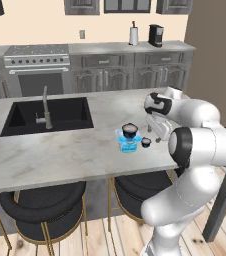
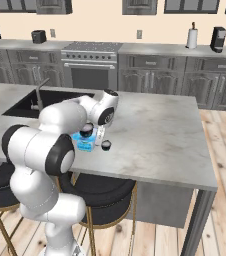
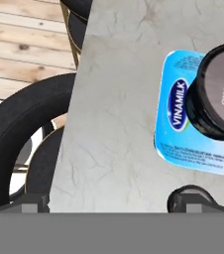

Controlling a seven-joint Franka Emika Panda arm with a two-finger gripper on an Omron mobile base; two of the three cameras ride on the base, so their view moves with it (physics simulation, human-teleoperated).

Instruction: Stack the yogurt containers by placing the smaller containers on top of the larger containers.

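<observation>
Light-blue translucent tub [image 1: 129, 145] [image 2: 84, 144] [image 3: 183, 119] lay flat on the marble island near its front edge; squarish, pale blue lid printed "VINAMILK". Larger dark cup [image 1: 130, 130] [image 2: 87, 130] [image 3: 218, 94] stood upright on top of the tub, round, navy-black with a pale greyish top, overhanging 1 side of the lid in the hand view. Tinier dark cup [image 1: 146, 142] [image 2: 105, 145] stood upright on the counter just beside the tub, on its right, unstacked.

From the hand view I see the larger cup [image 3: 218, 94] and blue tub [image 3: 183, 124] cut off at the right edge; the gripper [image 1: 157, 134] jaws are wide open and empty.
</observation>
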